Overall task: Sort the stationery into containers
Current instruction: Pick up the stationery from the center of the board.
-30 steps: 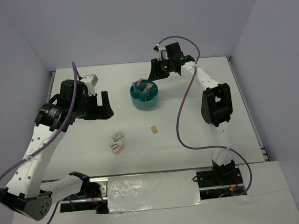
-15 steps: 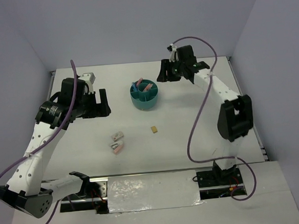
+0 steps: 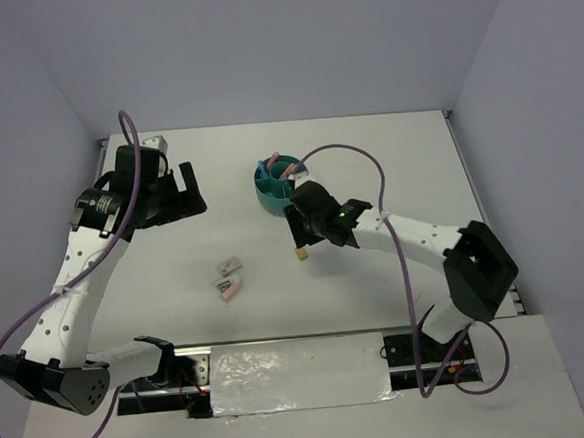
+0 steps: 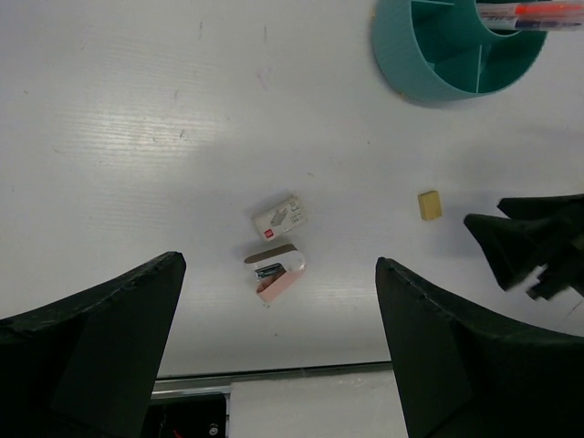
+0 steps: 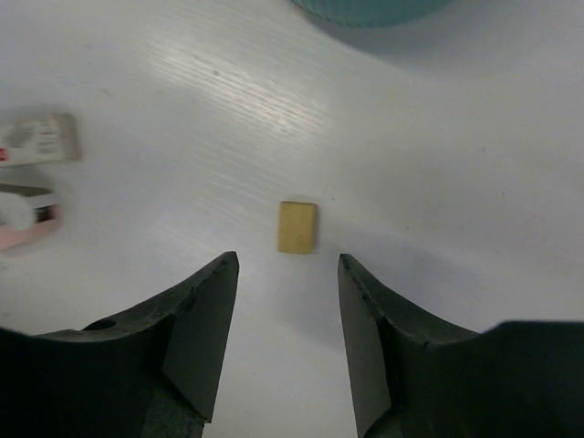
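The teal tub (image 3: 266, 193) stands mid-table with pink pens (image 3: 284, 167) in its compartments; my right arm covers its near-right side. A small tan block (image 3: 300, 251) lies in front of it. My right gripper (image 3: 299, 235) hangs open just over that block; in the right wrist view the tan block (image 5: 297, 227) sits a little beyond the gap between the fingertips, untouched. A grey-white block (image 3: 230, 266) and a pink-white piece (image 3: 228, 288) lie to the left. My left gripper (image 3: 178, 194) is wide open and empty, high above the table's left side.
The left wrist view looks down on the tub (image 4: 401, 64), the tan block (image 4: 429, 204), the grey-white block (image 4: 279, 217), the pink-white piece (image 4: 276, 272) and the right gripper (image 4: 529, 251). A metal rail (image 3: 281, 345) runs along the near edge.
My right arm swung from behind the tub to its front and came down over the tan block, jaws widening. The left arm drew back and left a little.
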Robot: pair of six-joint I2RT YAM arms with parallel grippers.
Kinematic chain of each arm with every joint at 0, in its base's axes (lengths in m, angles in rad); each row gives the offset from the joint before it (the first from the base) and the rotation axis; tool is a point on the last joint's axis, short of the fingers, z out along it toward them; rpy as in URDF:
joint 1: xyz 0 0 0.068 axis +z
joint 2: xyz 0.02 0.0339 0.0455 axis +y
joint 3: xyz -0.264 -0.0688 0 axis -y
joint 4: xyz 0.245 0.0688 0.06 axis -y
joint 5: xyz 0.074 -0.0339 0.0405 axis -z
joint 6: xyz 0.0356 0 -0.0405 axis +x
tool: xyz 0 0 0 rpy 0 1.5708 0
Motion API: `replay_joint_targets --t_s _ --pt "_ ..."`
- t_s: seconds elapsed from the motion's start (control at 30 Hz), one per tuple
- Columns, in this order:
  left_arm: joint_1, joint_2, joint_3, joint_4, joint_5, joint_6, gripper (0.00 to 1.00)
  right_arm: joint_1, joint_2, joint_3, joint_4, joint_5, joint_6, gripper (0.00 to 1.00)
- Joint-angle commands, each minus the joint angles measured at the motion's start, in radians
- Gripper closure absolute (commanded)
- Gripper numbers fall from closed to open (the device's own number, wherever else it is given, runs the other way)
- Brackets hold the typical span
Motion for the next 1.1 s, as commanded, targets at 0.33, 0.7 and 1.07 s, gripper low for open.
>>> replay_joint_targets --t_s 0.33,0.7,1.07 --pt "0.005 -0.037 -0.062 0.054 0.068 -0.015 0.01 0.051 0.267 0.104 -0.038 0.035 0.031 0.56" --pt "0.005 -0.077 -0.099 0.044 0.074 -0.016 0.01 0.06 0.316 0.068 -0.02 0.032 0.05 0.55" --pt "0.005 -0.092 -0.103 0.036 0.088 -0.007 0.01 0.057 0.329 0.091 -0.046 0.076 0.045 0.55"
